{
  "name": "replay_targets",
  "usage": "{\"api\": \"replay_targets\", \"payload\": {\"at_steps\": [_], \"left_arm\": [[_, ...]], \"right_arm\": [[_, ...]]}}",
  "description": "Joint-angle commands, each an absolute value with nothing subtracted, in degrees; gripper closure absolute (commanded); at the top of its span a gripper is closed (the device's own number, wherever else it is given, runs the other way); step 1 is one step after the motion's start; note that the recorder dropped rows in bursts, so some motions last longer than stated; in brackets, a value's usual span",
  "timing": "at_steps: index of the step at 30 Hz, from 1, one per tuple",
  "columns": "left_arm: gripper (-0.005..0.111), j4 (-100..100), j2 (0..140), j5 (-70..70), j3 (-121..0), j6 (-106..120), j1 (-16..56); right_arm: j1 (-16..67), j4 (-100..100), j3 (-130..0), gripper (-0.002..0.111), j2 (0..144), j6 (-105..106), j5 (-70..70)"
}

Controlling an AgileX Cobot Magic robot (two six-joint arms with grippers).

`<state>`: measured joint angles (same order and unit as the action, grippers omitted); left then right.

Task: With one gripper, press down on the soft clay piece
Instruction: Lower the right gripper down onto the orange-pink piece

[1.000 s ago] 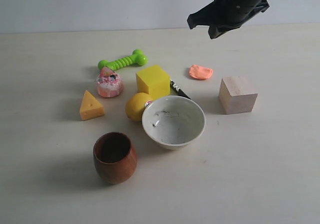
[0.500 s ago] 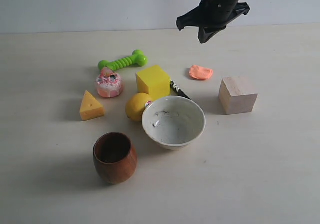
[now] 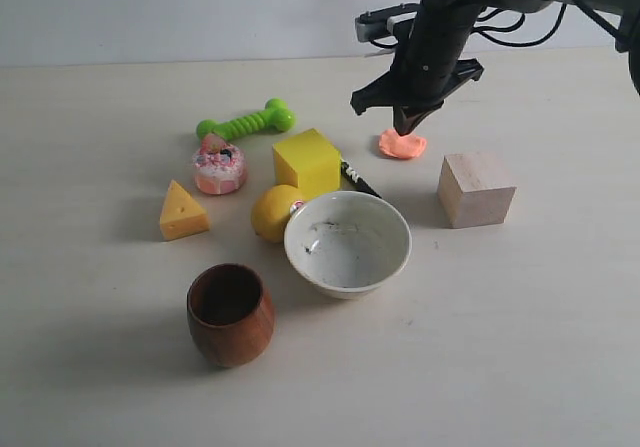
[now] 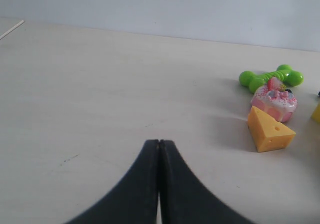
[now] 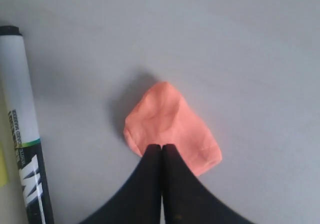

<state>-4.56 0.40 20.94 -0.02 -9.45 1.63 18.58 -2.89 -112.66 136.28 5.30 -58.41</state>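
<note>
The soft clay piece (image 3: 404, 146) is a flat salmon-orange blob on the table, behind the wooden cube (image 3: 475, 188). My right gripper (image 3: 404, 127) is shut and points down, its tip right above the clay's back edge. In the right wrist view the closed fingertips (image 5: 161, 147) overlap the clay (image 5: 170, 124); I cannot tell if they touch it. My left gripper (image 4: 159, 143) is shut with nothing in it, well above bare table, out of the exterior view.
A marker (image 5: 22, 134) lies beside the clay, next to the yellow block (image 3: 306, 161). A white bowl (image 3: 347, 243), lemon (image 3: 272, 212), donut toy (image 3: 219, 167), cheese wedge (image 3: 182, 212), green bone toy (image 3: 246, 121) and wooden cup (image 3: 230, 313) fill the middle-left.
The right arm has come down and forward from high at the back, bringing its shut gripper onto the clay's position. Nothing on the table has moved.
</note>
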Motion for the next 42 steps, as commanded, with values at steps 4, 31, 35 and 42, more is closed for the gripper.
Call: {"api": "replay_targets", "payload": {"at_steps": [4,31,35,42], "left_arm": [[0.107,-4.1,0.0,20.5,0.0,-9.1,2.0],[0.107,-4.1,0.0,20.5,0.0,-9.1,2.0],[0.107,-4.1,0.0,20.5,0.0,-9.1,2.0],[0.107,-4.1,0.0,20.5,0.0,-9.1,2.0]], "right_arm": [[16.3,-3.1,-113.1,0.108,137.9,5.8,-57.0],[16.3,-6.4,-113.1,0.108,147.3,6.6,-58.2],[16.3,-6.7,-113.1,0.108,148.1,6.4,-59.7],[16.3,-8.5,-113.1,0.108,148.0,6.0,-60.0]]}}
